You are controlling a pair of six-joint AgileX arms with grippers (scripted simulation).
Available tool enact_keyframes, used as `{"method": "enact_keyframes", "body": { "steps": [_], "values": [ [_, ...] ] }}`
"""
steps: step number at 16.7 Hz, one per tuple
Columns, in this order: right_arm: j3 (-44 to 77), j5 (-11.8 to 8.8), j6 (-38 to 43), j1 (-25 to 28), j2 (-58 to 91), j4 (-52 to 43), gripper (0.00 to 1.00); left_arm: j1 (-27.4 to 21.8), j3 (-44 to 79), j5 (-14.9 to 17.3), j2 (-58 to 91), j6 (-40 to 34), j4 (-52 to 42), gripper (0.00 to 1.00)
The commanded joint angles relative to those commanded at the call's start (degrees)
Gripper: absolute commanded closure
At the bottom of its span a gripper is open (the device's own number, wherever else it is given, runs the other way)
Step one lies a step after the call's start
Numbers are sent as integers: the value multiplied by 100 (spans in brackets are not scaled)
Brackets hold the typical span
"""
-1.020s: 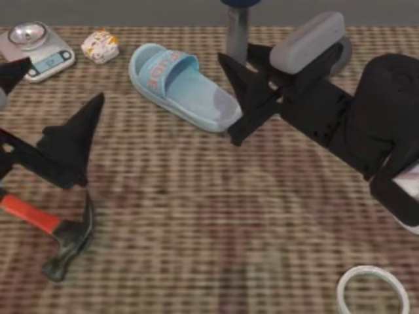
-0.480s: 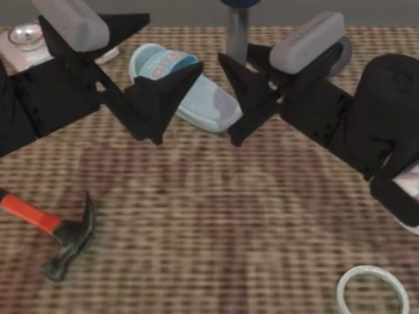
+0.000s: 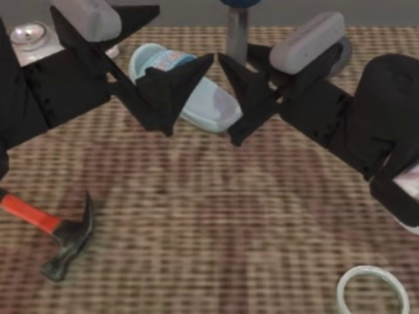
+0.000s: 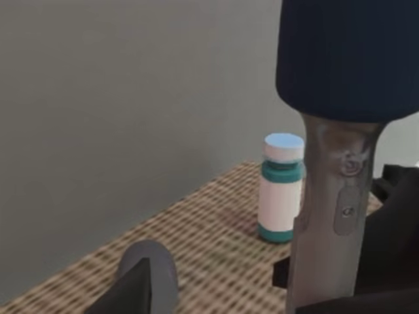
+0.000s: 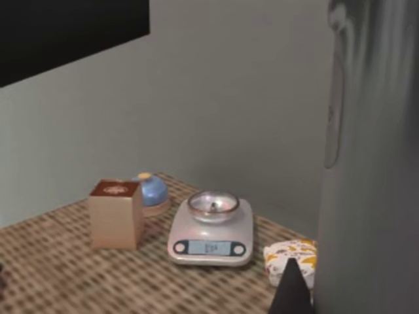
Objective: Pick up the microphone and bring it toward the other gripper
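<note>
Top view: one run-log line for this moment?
right gripper: shut on mic, upright | left gripper: open, tip near right's, over slipper | hammer: on table, untouched

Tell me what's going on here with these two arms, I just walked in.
The right tool holds the microphone upright by its grey handle, above the far side of the table. The left tool is open, its fingertip almost meeting the right tool's over the blue slipper, so this looks like a handover being lined up. A hammer lies untouched near the table's left edge.
</note>
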Motion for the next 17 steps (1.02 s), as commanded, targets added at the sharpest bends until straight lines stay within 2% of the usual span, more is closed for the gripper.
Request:
{"method": "enact_keyframes", "body": {
  "steps": [8,13,17],
  "values": [
    [0,0,0,0,0,0,100,-818,1373,-781,1856,-19,468,0],
    [0,0,0,0,0,0,100,-858,1433,-819,1920,-22,484,0],
    [0,0,0,0,0,0,100,-858,1433,-819,1920,-22,484,30]
  ]
}}
